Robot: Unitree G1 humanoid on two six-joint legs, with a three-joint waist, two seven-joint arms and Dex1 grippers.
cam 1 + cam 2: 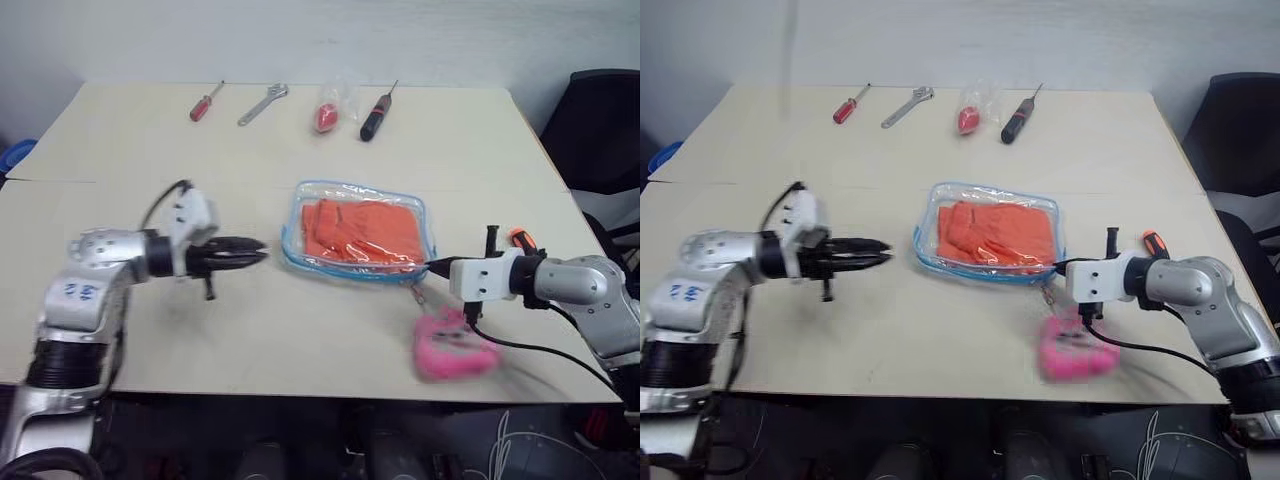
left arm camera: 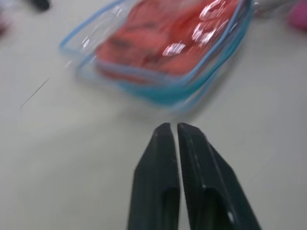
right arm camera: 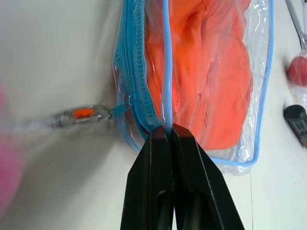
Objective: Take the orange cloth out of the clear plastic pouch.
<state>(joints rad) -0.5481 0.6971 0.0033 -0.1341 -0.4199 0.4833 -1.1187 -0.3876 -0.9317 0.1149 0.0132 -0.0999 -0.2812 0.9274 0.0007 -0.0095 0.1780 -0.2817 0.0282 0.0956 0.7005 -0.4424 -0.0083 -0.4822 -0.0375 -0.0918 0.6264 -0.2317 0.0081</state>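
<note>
- At the desk's middle, the flat clear plastic pouch with light blue trim holds the folded orange cloth.
- Right gripper is clamped on the pouch's edge.
- Left gripper, fingers slightly parted, holds nothing.
- No legible writing.

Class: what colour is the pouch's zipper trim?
Light blue, clearest in the right wrist view: the clear plastic pouch.

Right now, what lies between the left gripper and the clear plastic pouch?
Bare tabletop separates the left gripper from the clear plastic pouch, in both eye views.
</note>
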